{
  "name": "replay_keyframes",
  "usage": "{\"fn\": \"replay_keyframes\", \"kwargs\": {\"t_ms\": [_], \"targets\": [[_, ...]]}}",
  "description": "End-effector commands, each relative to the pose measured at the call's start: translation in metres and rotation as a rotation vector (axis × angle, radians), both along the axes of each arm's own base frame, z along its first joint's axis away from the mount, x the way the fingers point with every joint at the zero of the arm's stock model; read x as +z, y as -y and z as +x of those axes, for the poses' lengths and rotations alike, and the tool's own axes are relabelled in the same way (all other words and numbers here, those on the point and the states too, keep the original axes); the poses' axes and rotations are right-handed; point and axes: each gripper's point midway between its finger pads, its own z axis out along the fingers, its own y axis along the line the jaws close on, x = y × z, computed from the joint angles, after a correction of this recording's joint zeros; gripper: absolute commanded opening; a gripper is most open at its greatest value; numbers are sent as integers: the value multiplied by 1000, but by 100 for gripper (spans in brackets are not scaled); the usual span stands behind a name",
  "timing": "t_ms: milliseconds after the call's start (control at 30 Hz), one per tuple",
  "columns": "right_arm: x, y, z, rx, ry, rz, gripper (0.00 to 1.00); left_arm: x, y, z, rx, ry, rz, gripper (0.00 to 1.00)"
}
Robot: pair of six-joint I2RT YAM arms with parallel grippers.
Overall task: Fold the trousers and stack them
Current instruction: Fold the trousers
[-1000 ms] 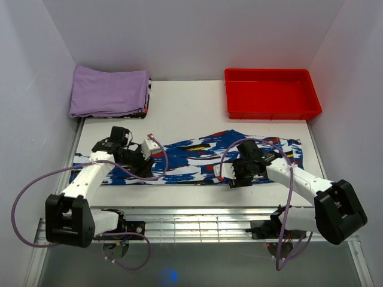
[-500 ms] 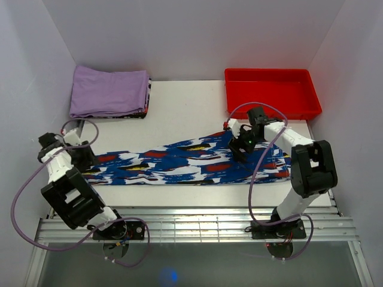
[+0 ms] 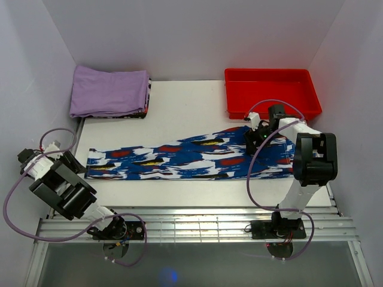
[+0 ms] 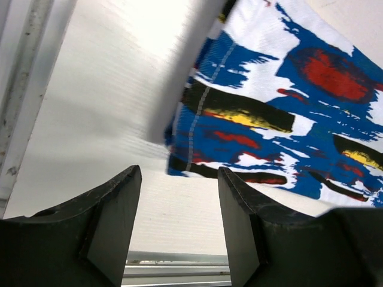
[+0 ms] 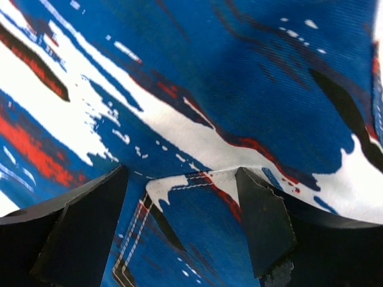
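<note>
The trousers, in a blue, white, red and black brush-stroke print, lie flat and stretched across the table, hem end at the left and wider waist end at the right. My left gripper is open and empty over bare table just left of the hem. In the left wrist view the hem lies just beyond my open gripper. My right gripper is open low over the waist end. In the right wrist view a stitched pocket seam lies between the open jaws of the gripper.
A folded lilac cloth lies at the back left, with a printed cloth edge under it. A red tray stands at the back right. A metal rail runs along the front. White walls close both sides.
Both grippers moved outward from the middle of the trousers, left to the hem end and off the cloth, right to the waist end. The trousers now lie straighter and flatter.
</note>
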Motion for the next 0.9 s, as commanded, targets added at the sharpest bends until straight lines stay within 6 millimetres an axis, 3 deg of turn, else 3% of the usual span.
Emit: {"fn": "replay_keyframes", "kwargs": {"t_ms": [0,200,300,467,600,633,700,767,867], "targets": [[-47,55,-49,-117,-208,-166,81,2,6,13,-59,86,-39,65],[-36,46,-58,-97,-211,-109,82,-5,19,39,-121,200,-181,71],[-27,41,-55,-92,-213,-80,83,-19,22,48,-140,192,-214,71],[-8,37,-42,-84,-177,-56,87,-49,20,56,-100,121,-215,62],[5,34,-38,-80,-170,-40,90,-70,42,69,-124,62,-239,56],[8,34,-36,-79,-164,-37,91,-71,47,71,-130,59,-247,54],[20,33,-32,-74,-142,-30,91,-71,55,79,-134,61,-261,40],[32,33,-29,-75,-115,-29,92,-64,51,87,-123,86,-261,24],[49,35,-23,-73,-66,-36,93,-43,42,101,-128,143,-237,10]]}}
